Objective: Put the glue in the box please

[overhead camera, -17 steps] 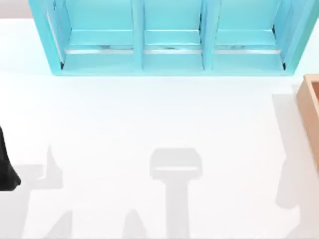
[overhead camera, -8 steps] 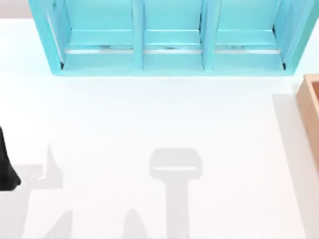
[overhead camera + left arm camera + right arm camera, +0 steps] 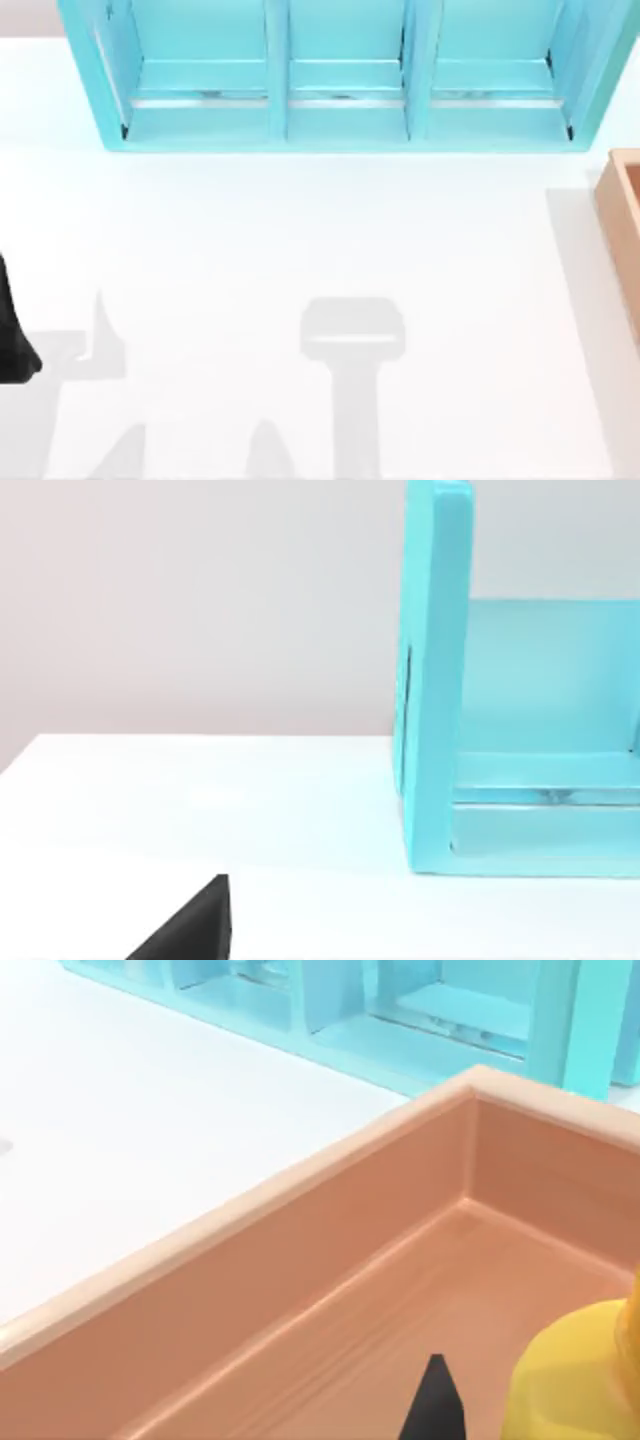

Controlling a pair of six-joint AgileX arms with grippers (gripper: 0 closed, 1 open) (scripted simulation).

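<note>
The glue [image 3: 580,1380] sits inside the box [image 3: 622,215] at the table's [image 3: 300,240] right edge, shelf unit [image 3: 340,75] behind.

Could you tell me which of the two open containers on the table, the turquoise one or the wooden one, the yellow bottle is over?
The wooden box: the glue is seen over its floor, not the shelf unit.

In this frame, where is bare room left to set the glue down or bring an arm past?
The widest bare stretch is the white table between the turquoise shelf unit and the near edge, from the left arm across to the box. Inside the box, the floor along its walls is bare. It is tightest by the glue, beside the right tool's fingertip.
</note>
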